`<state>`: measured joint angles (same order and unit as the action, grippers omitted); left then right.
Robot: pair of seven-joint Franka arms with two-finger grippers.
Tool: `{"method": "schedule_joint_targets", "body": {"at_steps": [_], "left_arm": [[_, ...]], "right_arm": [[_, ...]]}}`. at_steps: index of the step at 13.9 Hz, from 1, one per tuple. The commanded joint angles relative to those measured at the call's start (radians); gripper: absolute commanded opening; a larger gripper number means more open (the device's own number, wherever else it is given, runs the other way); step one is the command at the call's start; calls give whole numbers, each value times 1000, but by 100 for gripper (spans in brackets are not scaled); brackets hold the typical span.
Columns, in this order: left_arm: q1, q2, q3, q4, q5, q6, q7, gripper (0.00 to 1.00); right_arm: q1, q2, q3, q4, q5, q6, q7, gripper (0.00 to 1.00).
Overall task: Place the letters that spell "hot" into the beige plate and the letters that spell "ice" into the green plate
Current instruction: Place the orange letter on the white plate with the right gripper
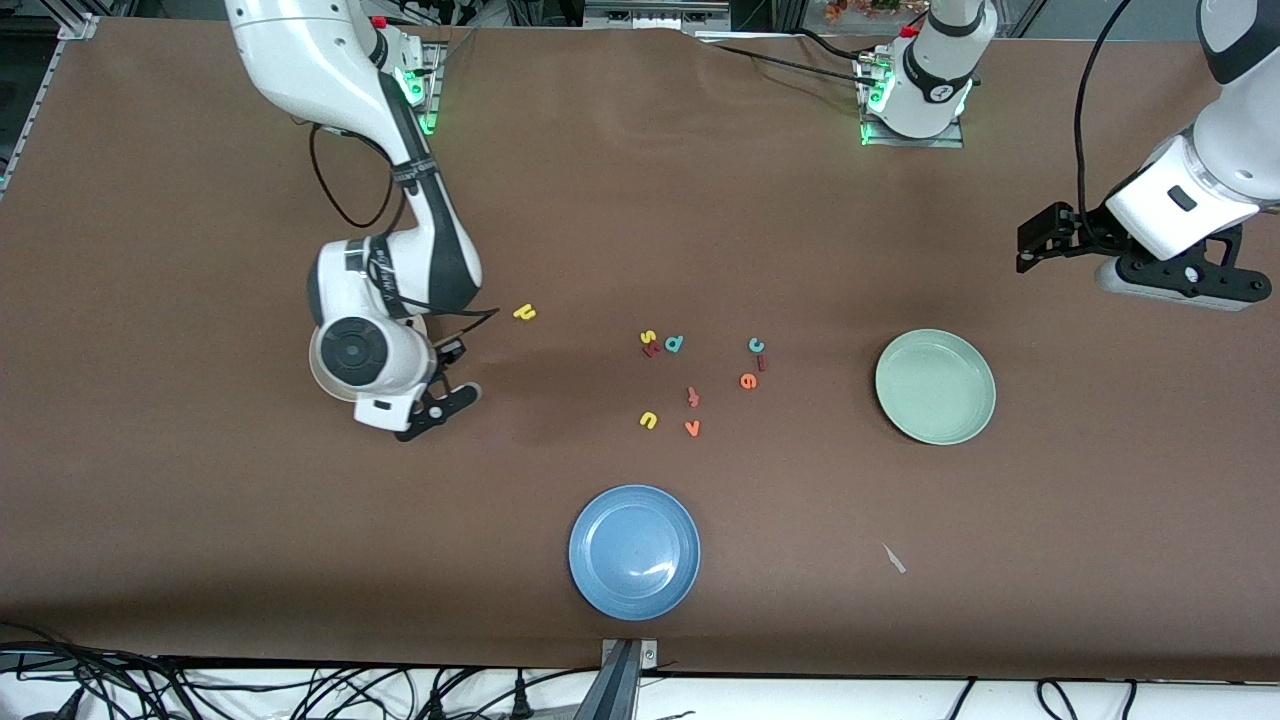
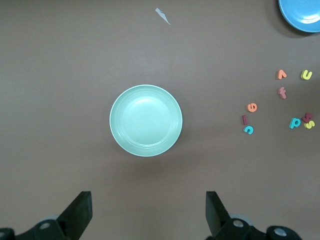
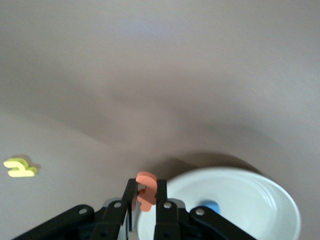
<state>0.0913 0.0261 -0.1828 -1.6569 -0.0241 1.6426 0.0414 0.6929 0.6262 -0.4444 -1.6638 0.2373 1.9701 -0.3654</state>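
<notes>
From the front, my right gripper (image 1: 440,400) hangs over the beige plate (image 1: 322,384), which sits toward the right arm's end of the table and is mostly hidden under my wrist. The yellow h (image 1: 525,313) lies on the bare table just beside that plate, toward the middle. The teal c (image 1: 756,345), dark red i (image 1: 762,363) and orange e (image 1: 748,381) sit close together mid-table, near the green plate (image 1: 935,386), which has nothing in it. My left gripper (image 1: 1040,240) waits over the left arm's end of the table.

Through my left wrist, the left gripper (image 2: 147,215) stands wide open with nothing between its fingers. The green plate (image 2: 146,120) is below it, and the e (image 2: 251,107), i (image 2: 245,119) and c (image 2: 248,129) lie off to one side.

Through my right wrist, the right gripper (image 3: 146,184) is pinched on a small orange letter (image 3: 146,192), which I take for the t. It is thin, soft-looking foam, held upright at the plate's rim (image 3: 250,195). The blue o (image 3: 207,206) already lies in the plate, and the h (image 3: 20,167) is out on the table.

I judge I'm partway through "hot", at the drop. Next I should move a little further in over the plate, let go, then fetch the h.
</notes>
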Motion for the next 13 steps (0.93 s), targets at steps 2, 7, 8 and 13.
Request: {"method": "schedule_joint_targets", "body": {"at_steps": [2, 7, 8, 13], "left_arm": [[-4, 43, 2, 77, 12, -24, -24, 100], [-4, 54, 0, 86, 7, -26, -26, 100], [-5, 75, -1, 88, 1, -23, -26, 100], [-99, 227, -9, 97, -5, 89, -132, 100]], "right_arm": [[7, -118, -48, -193, 3, 102, 0, 0], [2, -168, -92, -378, 74, 317, -4, 5], [-1, -165, -105, -378, 95, 311, -4, 16], [-19, -158, -109, -341, 96, 277, -9, 100]]}}
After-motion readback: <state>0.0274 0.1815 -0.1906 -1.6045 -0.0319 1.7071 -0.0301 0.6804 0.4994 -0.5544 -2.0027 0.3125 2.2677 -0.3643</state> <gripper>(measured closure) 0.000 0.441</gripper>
